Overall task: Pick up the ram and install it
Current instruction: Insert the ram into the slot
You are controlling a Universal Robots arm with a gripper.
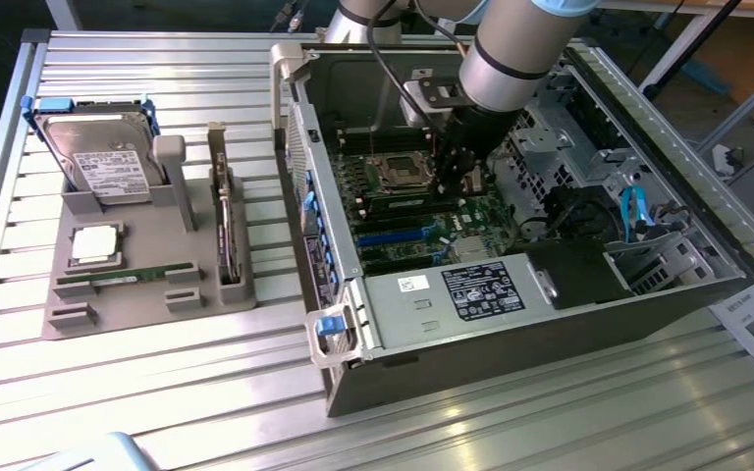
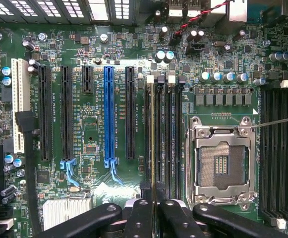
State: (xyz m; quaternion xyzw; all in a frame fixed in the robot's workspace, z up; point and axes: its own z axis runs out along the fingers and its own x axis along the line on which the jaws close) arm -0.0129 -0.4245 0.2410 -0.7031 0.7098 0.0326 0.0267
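The black two-fingered gripper (image 2: 154,202) hangs inside the open dark grey metal computer case (image 1: 482,363). Its fingers are nearly together and clamp the ram (image 2: 153,144), a thin green board seen edge-on, over the black memory slots (image 2: 169,144) beside the silver processor socket (image 2: 223,166).

arm (image 1: 514,49) is the usual fat silver-grey tube, pale blue cap up top, black ring lower down, then a darker wrist block. thin black cable (image 1: 374,59) runs alongside. jaws are chunky rounded matte-black links
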